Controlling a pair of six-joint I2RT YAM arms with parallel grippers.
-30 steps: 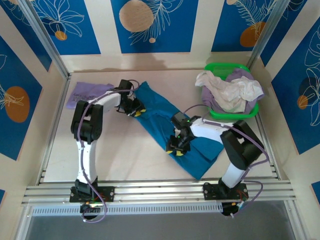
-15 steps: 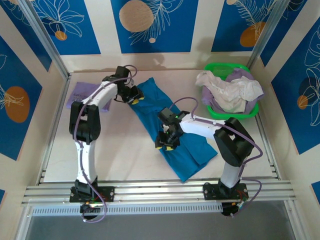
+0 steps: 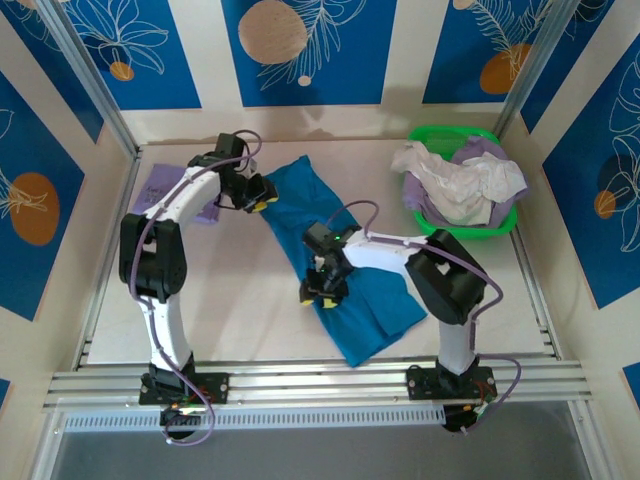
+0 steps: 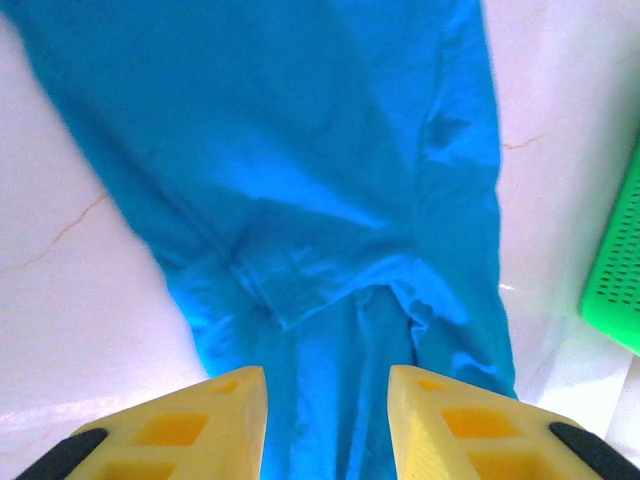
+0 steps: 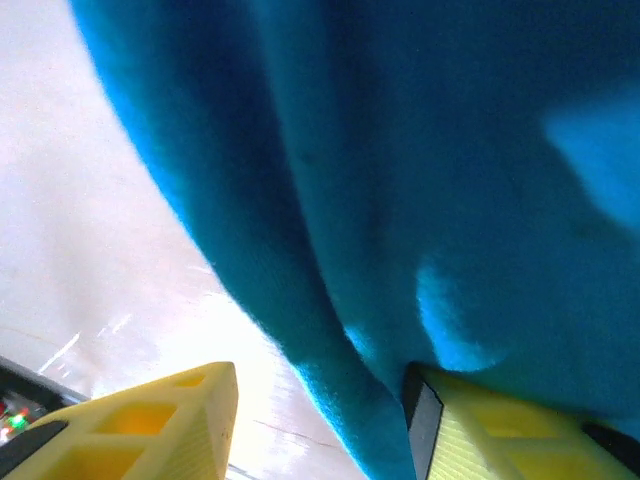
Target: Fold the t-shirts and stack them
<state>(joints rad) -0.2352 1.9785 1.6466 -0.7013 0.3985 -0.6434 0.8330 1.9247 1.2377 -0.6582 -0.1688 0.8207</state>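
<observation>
We are looking down at the pale table point(image 3: 250, 330). The teal shirt point(image 3: 385, 310) is lying across its middle as a long band, running from the far centre towards the near right. Over the last second its near end has been swinging leftwards, so the band is now lying steeper, while its far end is staying about where it was.

At the far right the green basket point(image 3: 452, 132) is holding a heap of white and lilac shirts point(image 3: 460, 185). A lavender shirt point(image 3: 165, 190) is lying flat at the far left.

The right gripper point(image 3: 318, 295) has been travelling left with the near half of the teal shirt and is sitting on its left edge. Its jaws are standing partly apart, with the cloth bunching against one finger and bare table showing in the gap, so we are seeing no pinch.

The left gripper point(image 3: 255, 200) has been shifting farther and left, to the shirt's far corner. Its jaws are likewise part open, hovering above the cloth without clamping it.

We are judging that the shirt is being straightened for a fold, with the stacking not yet begun.
</observation>
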